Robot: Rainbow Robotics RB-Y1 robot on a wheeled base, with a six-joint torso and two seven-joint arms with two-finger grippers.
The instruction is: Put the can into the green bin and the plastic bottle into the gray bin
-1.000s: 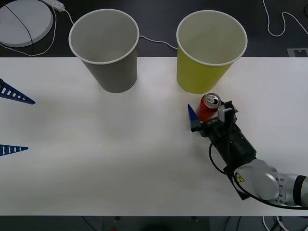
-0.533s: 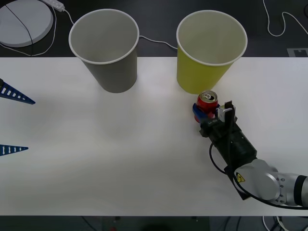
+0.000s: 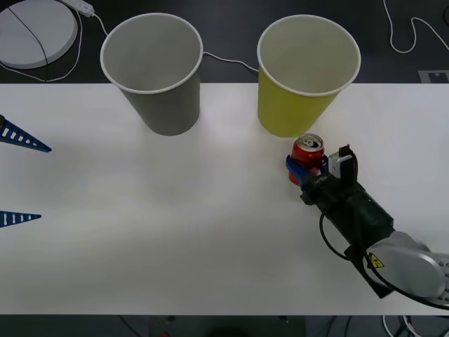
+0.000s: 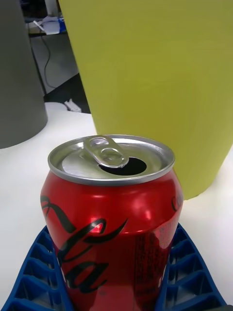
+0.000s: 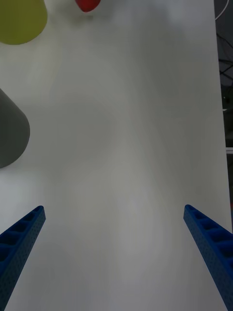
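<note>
Right gripper (image 3: 306, 168), lower right of the front view: blue fingers (image 4: 34, 272) clamped on either side of the can (image 3: 307, 152), pressing its red wall. Can upright, silver top and pull tab facing up, just above the white table (image 3: 175, 225). Just behind the can, the green bin (image 3: 307, 74), near but apart. Farther left, upper centre, the gray bin (image 3: 153, 70). Left gripper (image 3: 17, 175) at the left edge, fingers spread wide over bare table.
</note>
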